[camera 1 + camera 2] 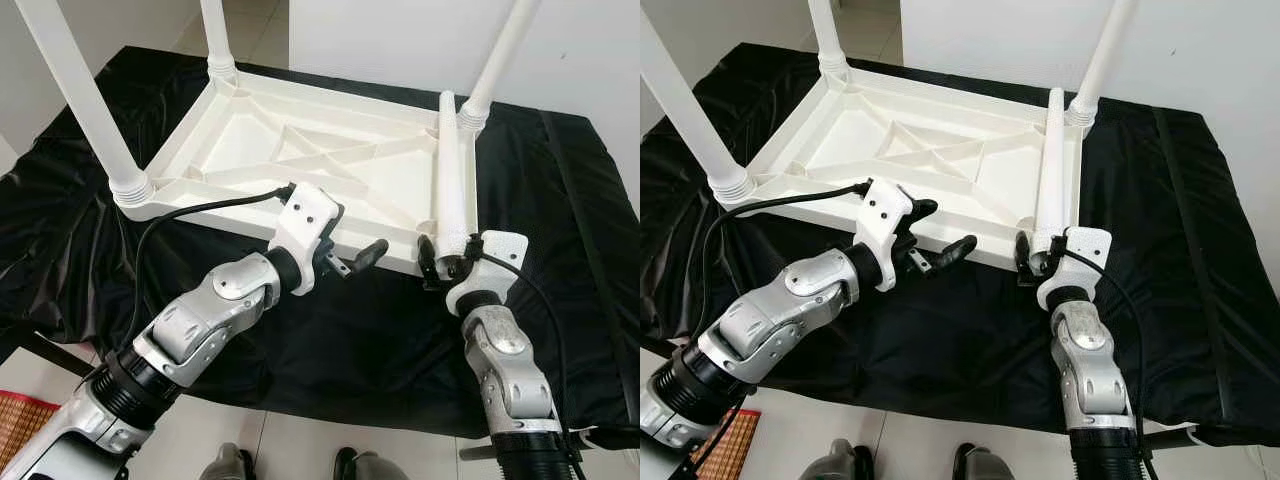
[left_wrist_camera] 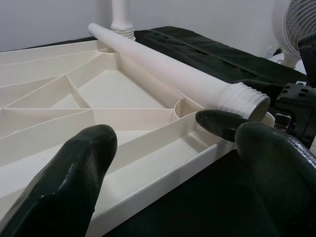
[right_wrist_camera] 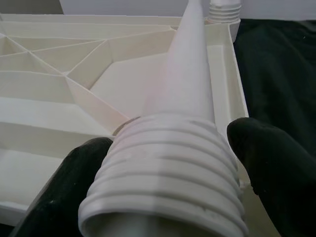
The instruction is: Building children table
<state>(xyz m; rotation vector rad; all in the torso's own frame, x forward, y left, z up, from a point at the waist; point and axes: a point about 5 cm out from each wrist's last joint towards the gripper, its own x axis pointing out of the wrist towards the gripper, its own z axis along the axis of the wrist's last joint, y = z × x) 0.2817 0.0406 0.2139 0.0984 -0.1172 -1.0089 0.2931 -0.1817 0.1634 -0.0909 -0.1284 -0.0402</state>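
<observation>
On black cloth (image 1: 330,340), tabletop (image 1: 300,150) bears three legs (image 1: 85,100).

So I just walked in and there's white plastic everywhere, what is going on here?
The robot is assembling a children's table. The white tabletop lies upside down on a black cloth with three legs already standing in its corners. The right gripper is open around the threaded end of the fourth leg, which lies along the tabletop's edge. The left gripper hovers open at the near edge.

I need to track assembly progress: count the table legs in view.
4. Three stand screwed into the upturned tabletop: near-left corner, far-left, far-right. The loose leg lies along the right edge, between the right gripper's open fingers.
</observation>
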